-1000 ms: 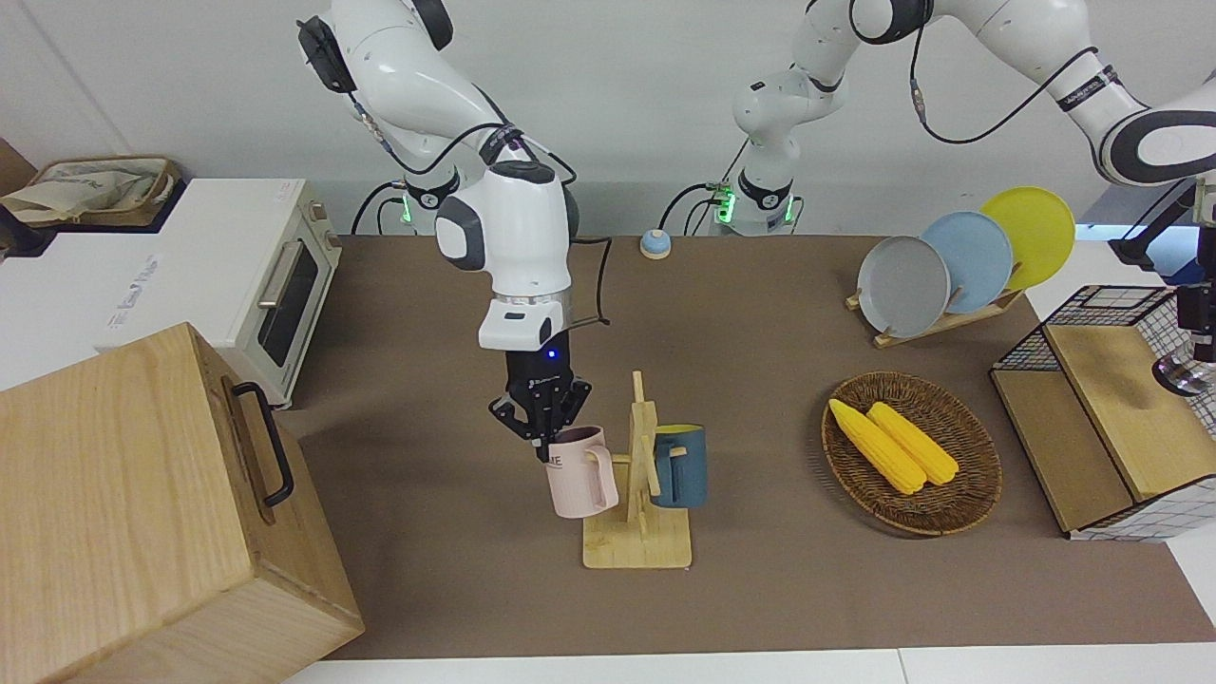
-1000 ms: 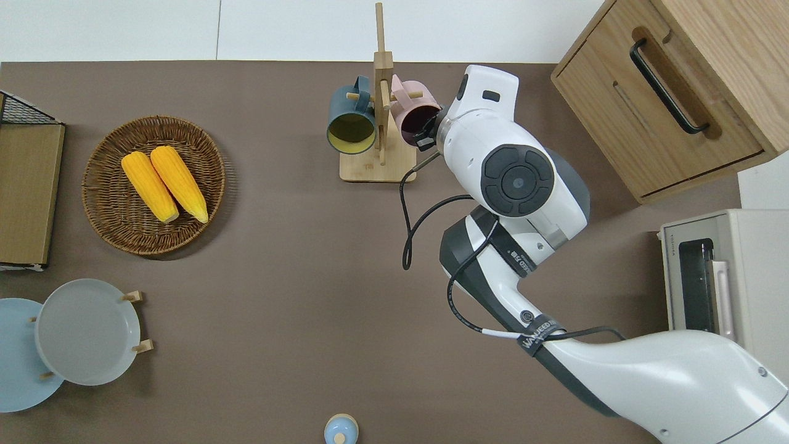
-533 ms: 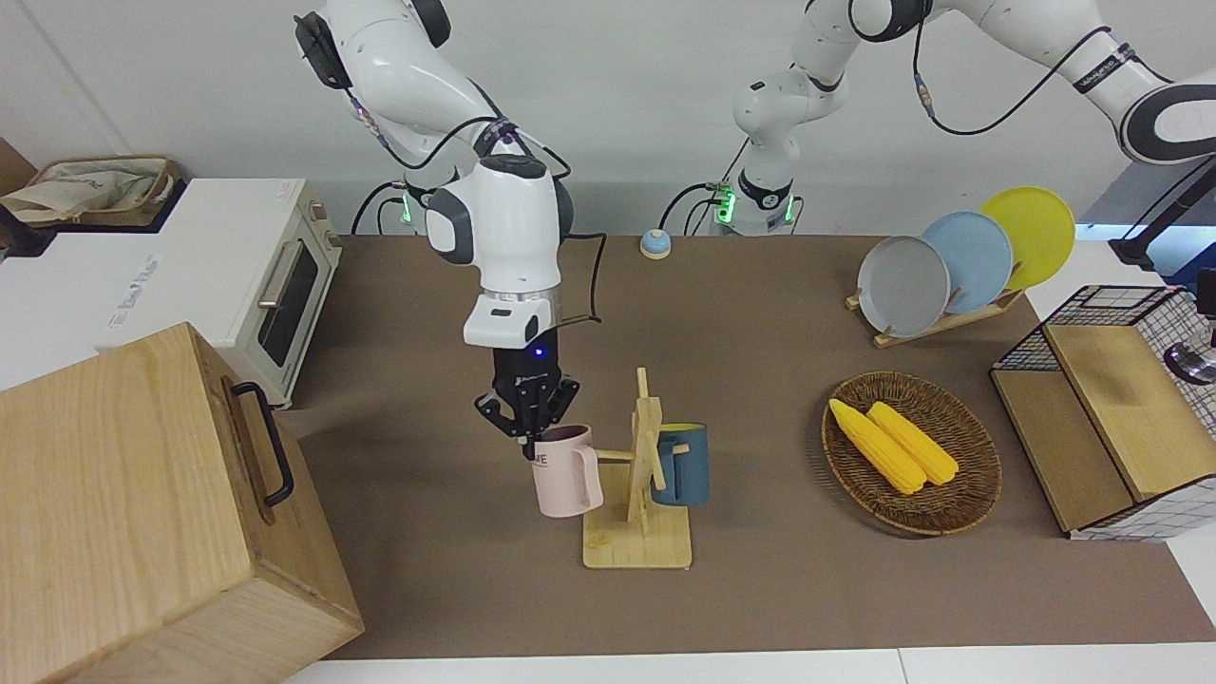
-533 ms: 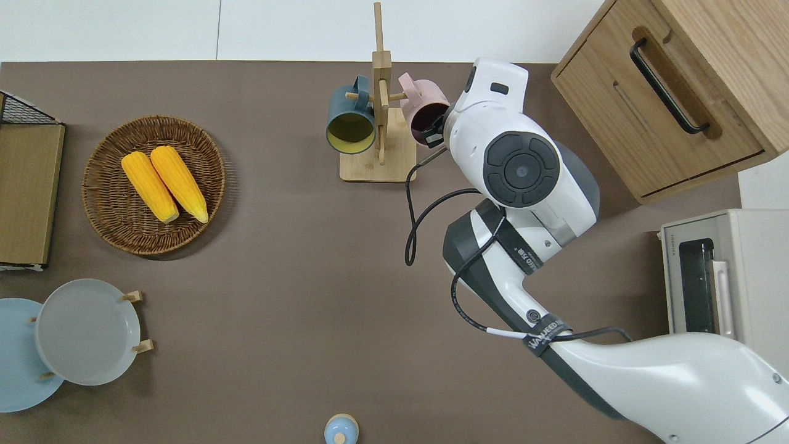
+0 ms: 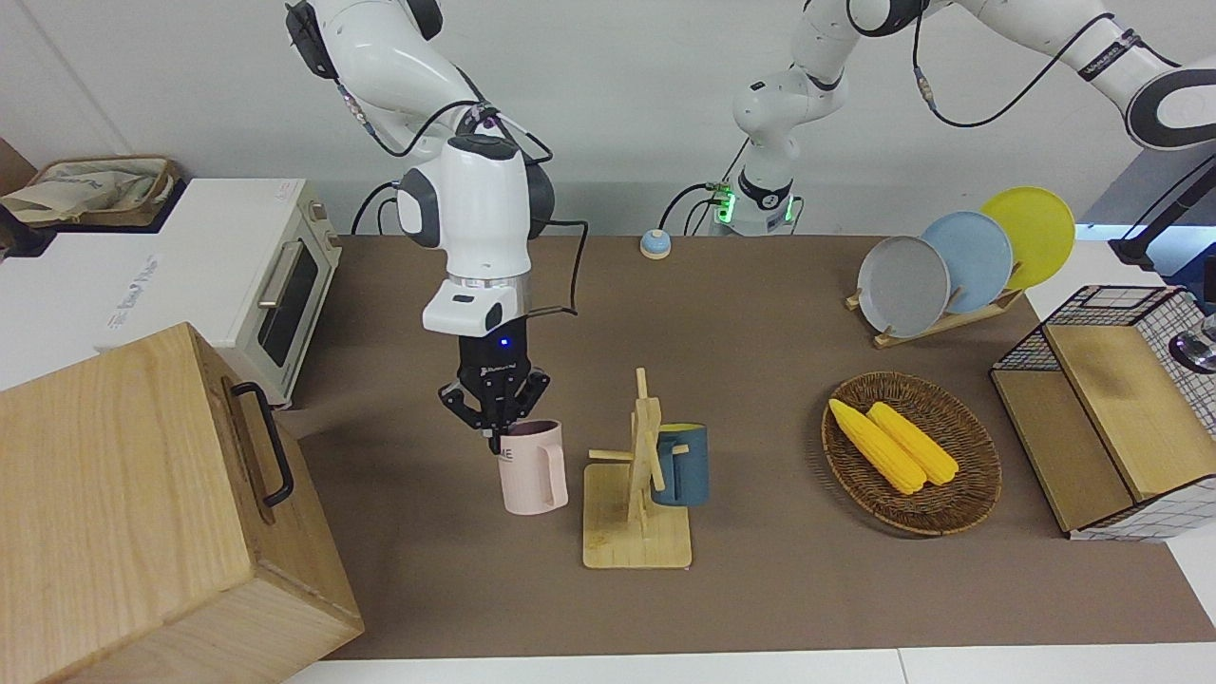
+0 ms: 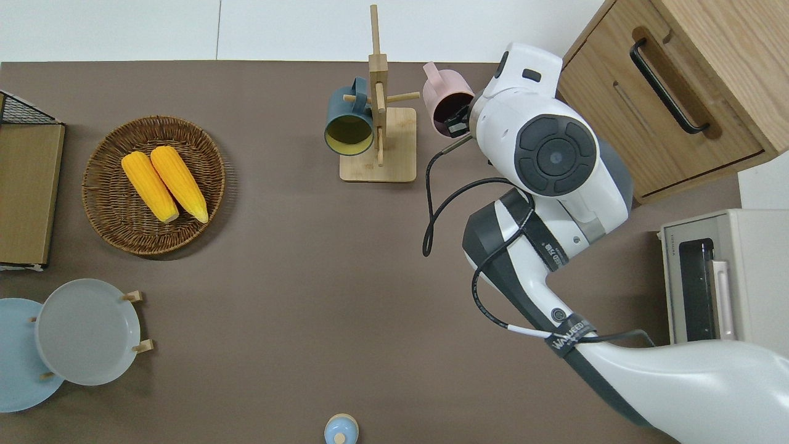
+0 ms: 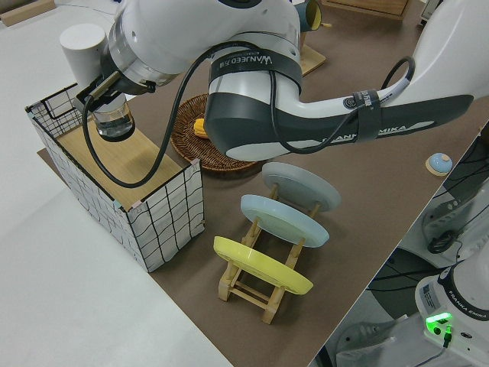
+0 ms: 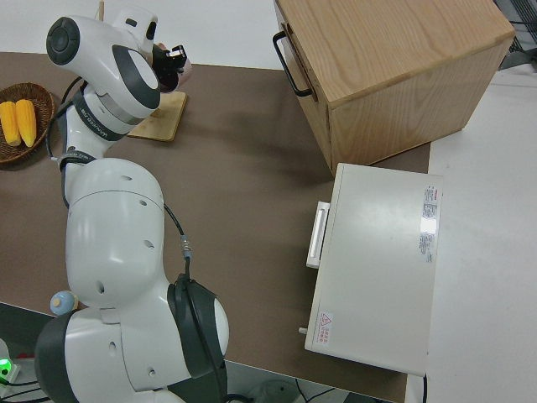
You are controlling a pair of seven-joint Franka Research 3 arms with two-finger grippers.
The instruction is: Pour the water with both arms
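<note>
Pinching the rim of a pink mug (image 5: 532,467) lettered "ME", the right gripper (image 5: 494,432) holds it off the rack (image 5: 638,513); the left gripper's (image 7: 107,90) fingers grip a white cylinder with a clear lower end over the wire crate (image 7: 164,210).

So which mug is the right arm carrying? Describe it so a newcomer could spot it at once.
Find the wooden mug rack near the table edge farthest from the robots. Just off it, toward the right arm's end, the right gripper grips the rim of a pink mug held upright. The only other mug is dark blue and hangs on the rack.
</note>
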